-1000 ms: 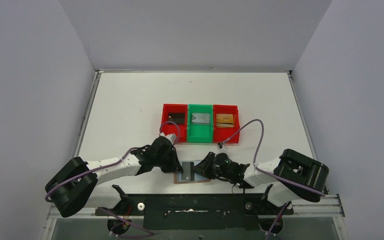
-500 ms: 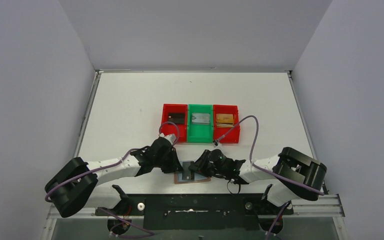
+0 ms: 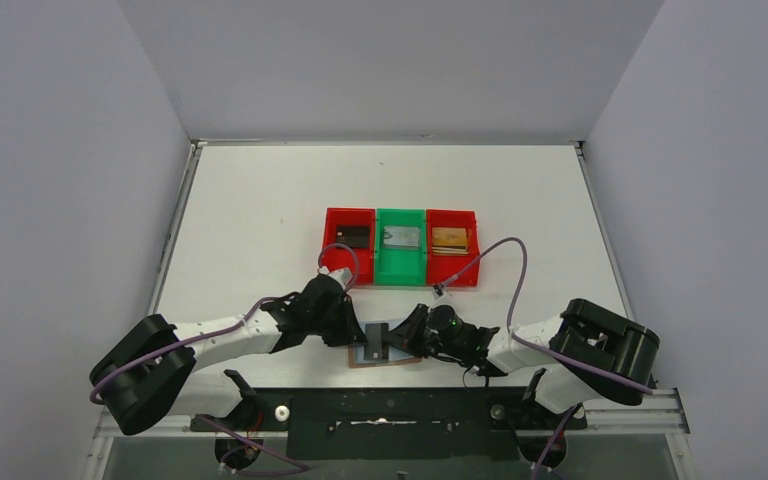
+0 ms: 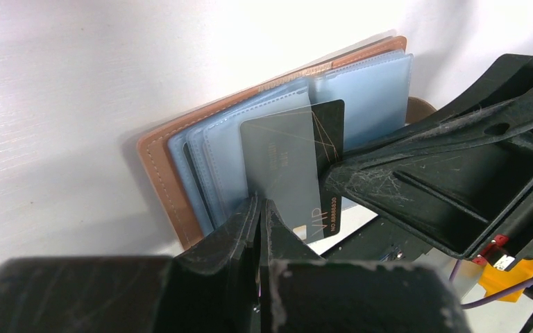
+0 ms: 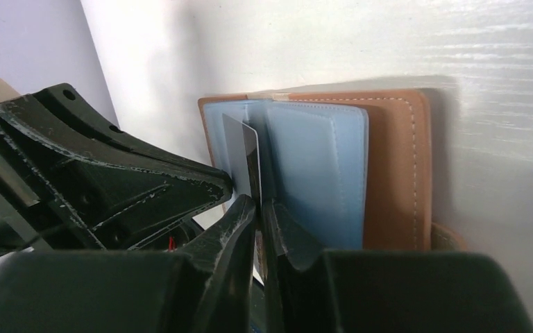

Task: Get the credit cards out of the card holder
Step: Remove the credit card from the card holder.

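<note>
Step in hand: pulling one card out of the open card holder [image 4: 156, 163]; I judge the pull has only just started.
Left gripper [image 4: 260, 208]: fingers pressed together with nothing between them, tips down on the holder's blue sleeves, apparently pinning it to the table [image 3: 260, 200].
Right gripper [image 5: 258, 202]: fingers closed to a thin slit, pinching the edge of the black card [image 4: 330, 139].
Holder: lies flat and open directly under both sets of fingertips, between the two grippers.
Black card: partly out of its sleeve, just beside the left fingertips and on the right gripper's side.
Grey area [image 4: 281, 159]: the part of the black card still in its translucent sleeve, right in front of the left fingertips.
Row of bins [image 3: 376, 250]: beyond both grippers, well apart from them, with sorted cards [image 3: 401, 237] inside.
Next move: I judge the right gripper should draw the black card straight out along its sleeve while the left keeps the holder pinned.
Changed: half a second ago the right gripper reached further across the holder; it has since drawn back and its fingers have closed in.
Unchanged: the left gripper, the holder and the bins.
</note>
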